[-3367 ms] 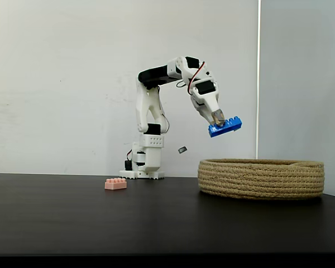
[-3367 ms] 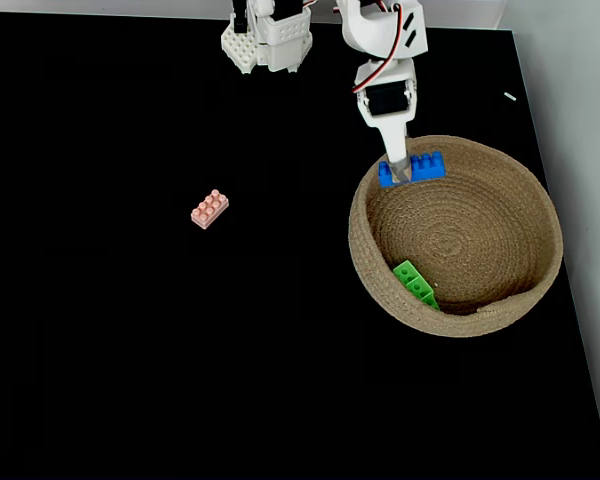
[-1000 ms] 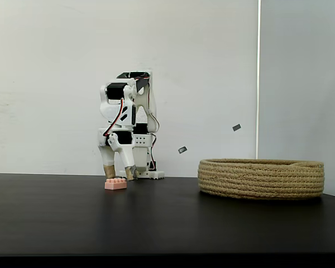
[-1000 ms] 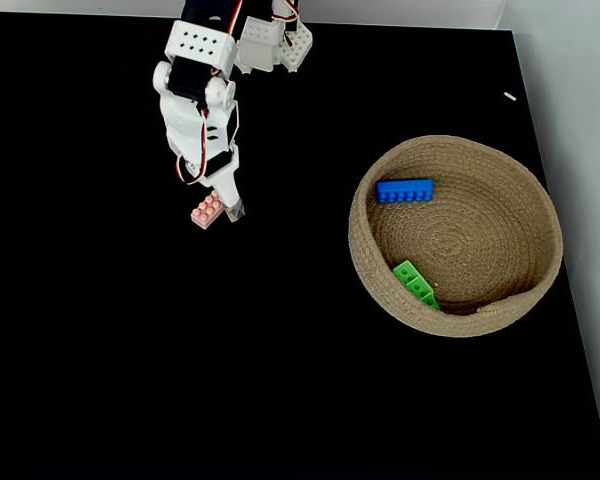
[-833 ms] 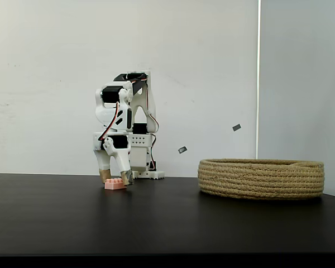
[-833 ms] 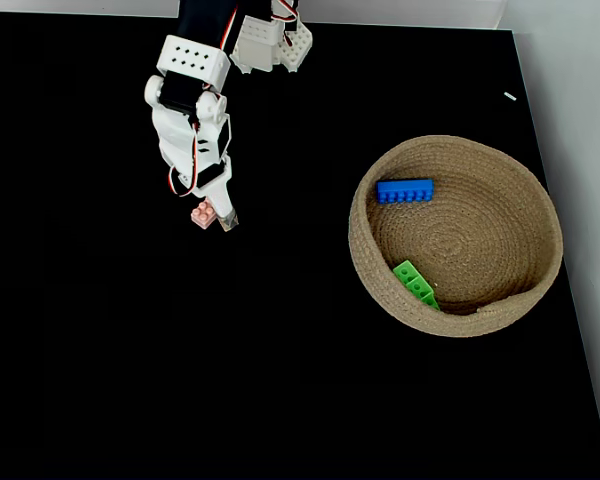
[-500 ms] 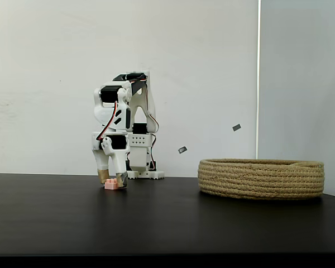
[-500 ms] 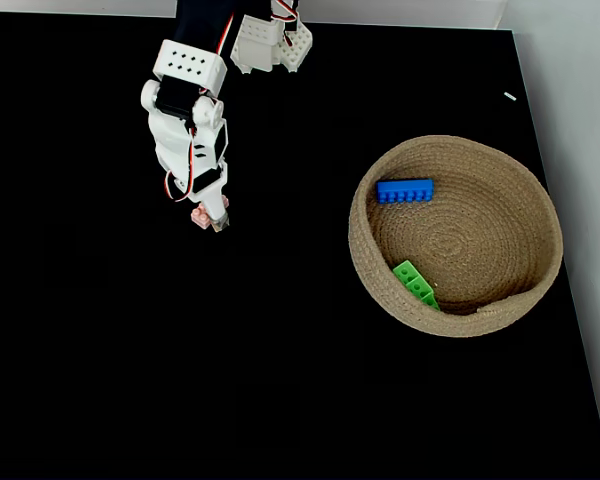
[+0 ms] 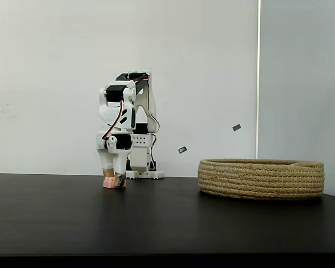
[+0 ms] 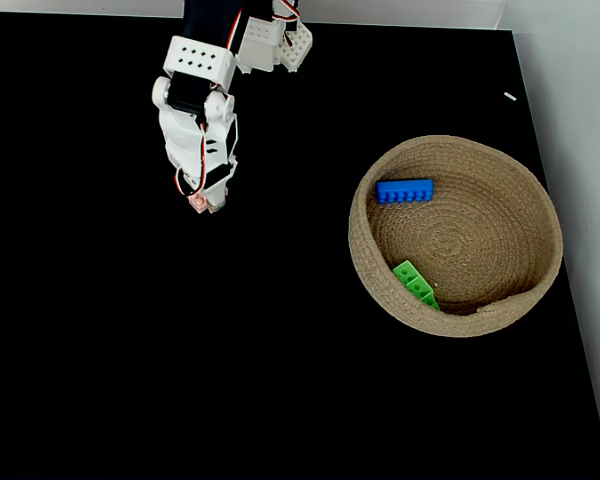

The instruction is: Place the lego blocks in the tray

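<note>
A pale pink lego block [image 9: 108, 182] [image 10: 194, 201] is pinched between the fingers of my gripper [image 9: 114, 181] [image 10: 202, 205], which points straight down at table level, left of centre; I cannot tell whether the block touches the table. The tray [image 9: 261, 178] [image 10: 375, 285], a round tan rope basket, stands to the right in both fixed views. Seen from above, a blue lego block [image 10: 404, 190] lies inside near its upper left wall and a green lego block [image 10: 416, 284] near its lower wall.
The arm's white base [image 9: 140, 167] [image 10: 270, 45] stands at the back edge of the black table [image 10: 100, 350]. The table's right edge meets a pale surface just past the tray. A small scrap [image 10: 509, 97] lies near the top right corner.
The fingers, open around the pink block a second ago, have closed on it. The wrist and block shifted slightly toward the arm's base. The blue block, carried earlier, lies in the tray.
</note>
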Robot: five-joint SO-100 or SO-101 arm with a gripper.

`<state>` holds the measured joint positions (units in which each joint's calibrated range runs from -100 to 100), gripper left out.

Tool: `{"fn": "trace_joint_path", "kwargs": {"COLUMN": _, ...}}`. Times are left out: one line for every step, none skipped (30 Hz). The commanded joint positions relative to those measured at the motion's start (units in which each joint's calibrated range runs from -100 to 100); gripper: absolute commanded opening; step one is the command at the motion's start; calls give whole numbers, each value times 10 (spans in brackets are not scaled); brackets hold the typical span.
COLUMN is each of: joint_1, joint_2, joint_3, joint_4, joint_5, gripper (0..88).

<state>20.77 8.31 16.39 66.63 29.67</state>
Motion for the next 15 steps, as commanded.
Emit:
{"fn": "trace_joint_path", "kwargs": {"joint_1": -39, "joint_2": -105, "joint_3": -18, "joint_4": 54, "joint_5": -46, "gripper": 2}}
{"fn": "trace_joint_path", "kwargs": {"joint_1": -53, "joint_2": -116, "joint_3": -20, "joint_4": 59, "joint_5": -72, "gripper": 1}}
{"fn": "trace_joint_path", "kwargs": {"joint_1": -67, "joint_2": -129, "joint_3": -20, "joint_4": 56, "joint_5": -100, "gripper": 1}}
{"fn": "trace_joint_path", "kwargs": {"joint_1": -82, "joint_2": -142, "joint_3": -20, "joint_4": 56, "joint_5": -122, "gripper": 1}}
{"fn": "trace_joint_path", "kwargs": {"joint_1": -98, "joint_2": -158, "joint_3": -20, "joint_4": 57, "joint_5": -137, "gripper": 1}}
{"fn": "trace_joint_path", "kwargs": {"joint_1": -112, "joint_2": -175, "joint_3": -18, "joint_4": 58, "joint_5": -153, "gripper": 1}}
{"fn": "trace_joint_path", "kwargs": {"joint_1": -126, "joint_2": -192, "joint_3": -18, "joint_4": 59, "joint_5": -169, "gripper": 1}}
{"fn": "trace_joint_path", "kwargs": {"joint_1": -138, "joint_2": -210, "joint_3": -18, "joint_4": 62, "joint_5": -181, "gripper": 1}}
{"fn": "trace_joint_path", "kwargs": {"joint_1": -152, "joint_2": -228, "joint_3": -19, "joint_4": 69, "joint_5": -191, "gripper": 1}}
{"fn": "trace_joint_path", "kwargs": {"joint_1": -167, "joint_2": -246, "joint_3": -23, "joint_4": 74, "joint_5": -202, "gripper": 1}}
{"fn": "trace_joint_path", "kwargs": {"joint_1": -182, "joint_2": -263, "joint_3": -26, "joint_4": 76, "joint_5": -214, "gripper": 1}}
{"fn": "trace_joint_path", "kwargs": {"joint_1": -199, "joint_2": -279, "joint_3": -29, "joint_4": 78, "joint_5": -228, "gripper": 1}}
{"fn": "trace_joint_path", "kwargs": {"joint_1": -218, "joint_2": -293, "joint_3": -29, "joint_4": 78, "joint_5": -242, "gripper": 1}}
{"fn": "trace_joint_path", "kwargs": {"joint_1": -237, "joint_2": -304, "joint_3": -29, "joint_4": 78, "joint_5": -256, "gripper": 1}}
{"fn": "trace_joint_path", "kwargs": {"joint_1": -255, "joint_2": -312, "joint_3": -30, "joint_4": 77, "joint_5": -272, "gripper": 1}}
